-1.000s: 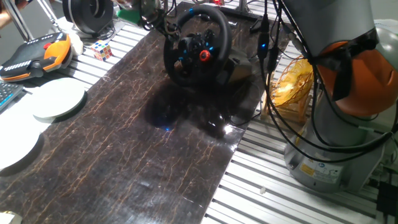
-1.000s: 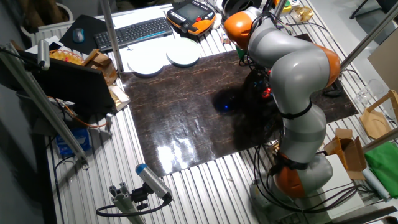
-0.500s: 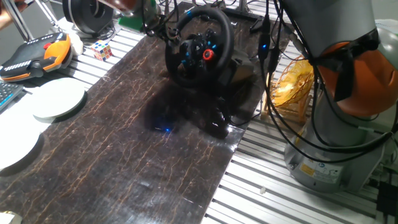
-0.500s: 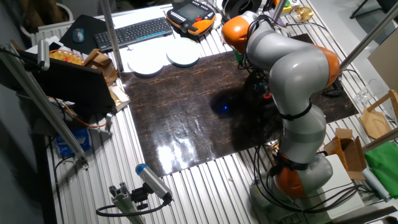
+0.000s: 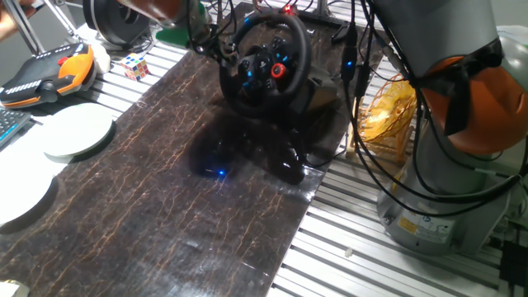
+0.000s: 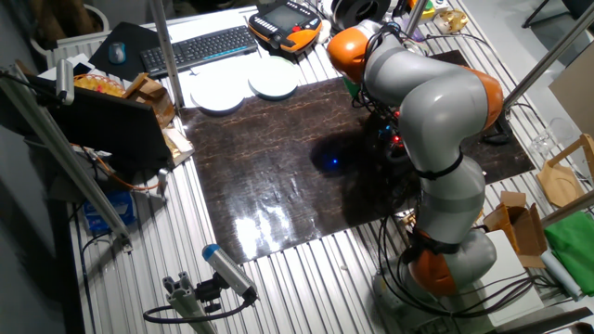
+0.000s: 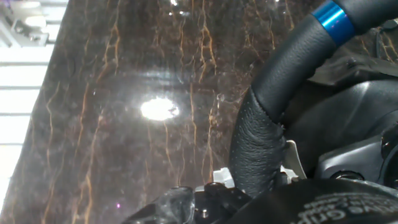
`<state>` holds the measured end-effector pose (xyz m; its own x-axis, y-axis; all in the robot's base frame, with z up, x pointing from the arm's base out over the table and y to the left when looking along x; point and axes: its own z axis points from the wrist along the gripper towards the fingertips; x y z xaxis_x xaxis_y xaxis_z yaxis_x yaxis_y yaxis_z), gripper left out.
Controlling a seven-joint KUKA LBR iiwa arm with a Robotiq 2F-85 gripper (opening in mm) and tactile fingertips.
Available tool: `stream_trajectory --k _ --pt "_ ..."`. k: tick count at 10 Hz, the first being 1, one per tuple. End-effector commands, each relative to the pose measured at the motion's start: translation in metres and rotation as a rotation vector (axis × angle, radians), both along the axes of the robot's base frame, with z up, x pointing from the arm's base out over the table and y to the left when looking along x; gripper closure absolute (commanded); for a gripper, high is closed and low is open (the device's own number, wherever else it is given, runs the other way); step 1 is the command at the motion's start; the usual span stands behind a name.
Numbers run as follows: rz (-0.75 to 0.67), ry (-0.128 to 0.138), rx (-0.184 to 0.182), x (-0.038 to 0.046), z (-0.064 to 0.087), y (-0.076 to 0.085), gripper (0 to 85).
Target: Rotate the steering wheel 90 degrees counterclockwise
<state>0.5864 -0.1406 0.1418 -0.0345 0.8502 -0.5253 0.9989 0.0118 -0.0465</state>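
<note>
The black steering wheel (image 5: 264,62) stands on its base at the far end of the dark mat, hub lit blue with a red knob (image 5: 277,71). My gripper (image 5: 216,43) sits at the wheel's upper-left rim. In the hand view the thick leather rim (image 7: 264,112), with its blue stripe (image 7: 333,15), runs down between my fingers, and the gripper (image 7: 249,193) looks shut on it. In the other fixed view my arm (image 6: 418,88) covers most of the wheel; red and blue lights and part of the dark wheel show.
Two white plates (image 5: 78,130), a puzzle cube (image 5: 136,66), an orange-black pendant (image 5: 49,74) and a black spool (image 5: 120,18) lie left of the marbled mat (image 5: 190,206). A yellow mesh bag (image 5: 388,107) and the arm's base (image 5: 445,198) stand to the right, with cables hanging by the wheel.
The wheel's hub has turned a little counterclockwise, with the red knob shifting up and right. My arm's orange joint has moved slightly left with the gripper.
</note>
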Motion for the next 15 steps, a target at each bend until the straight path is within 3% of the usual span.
stream_trajectory --k 1,8,10,12,15 --pt "0.009 0.003 0.0 -0.0007 -0.003 0.003 84.3" --pt "0.115 0.076 0.04 0.0006 -0.015 0.019 84.3" --pt "0.13 0.091 0.036 -0.0009 -0.013 0.018 84.3" --pt "0.156 0.11 0.054 -0.0005 -0.012 0.016 84.3" --pt "0.22 0.16 0.082 -0.0021 -0.014 0.019 84.3"
